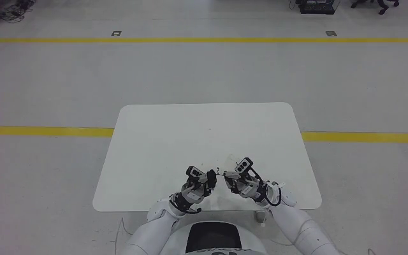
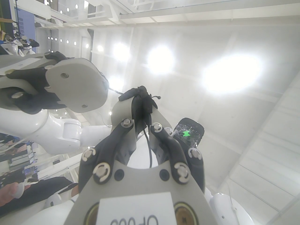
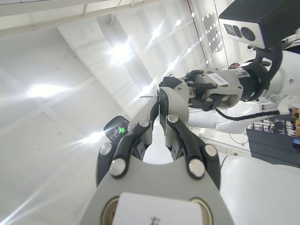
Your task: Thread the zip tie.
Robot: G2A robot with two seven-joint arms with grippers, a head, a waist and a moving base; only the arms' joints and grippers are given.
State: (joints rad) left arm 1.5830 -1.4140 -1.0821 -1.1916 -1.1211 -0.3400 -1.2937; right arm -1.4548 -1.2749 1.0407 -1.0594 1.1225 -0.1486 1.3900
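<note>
Two closed tools, my left tool (image 2: 143,99) and right tool (image 3: 159,101), pinch a thin, probably light and springy zip tie (image 2: 149,146) near its ends above the worktop (image 1: 191,127).

Thin black zip tie (image 2: 148,146), slightly bowed, pinched aloft.

White arms (image 1: 162,213), grey wrist plates (image 2: 140,188)
Behind the left gripper (image 2: 141,101): black links (image 2: 112,141), silver screws (image 2: 101,170), a white label (image 2: 133,208).
</note>
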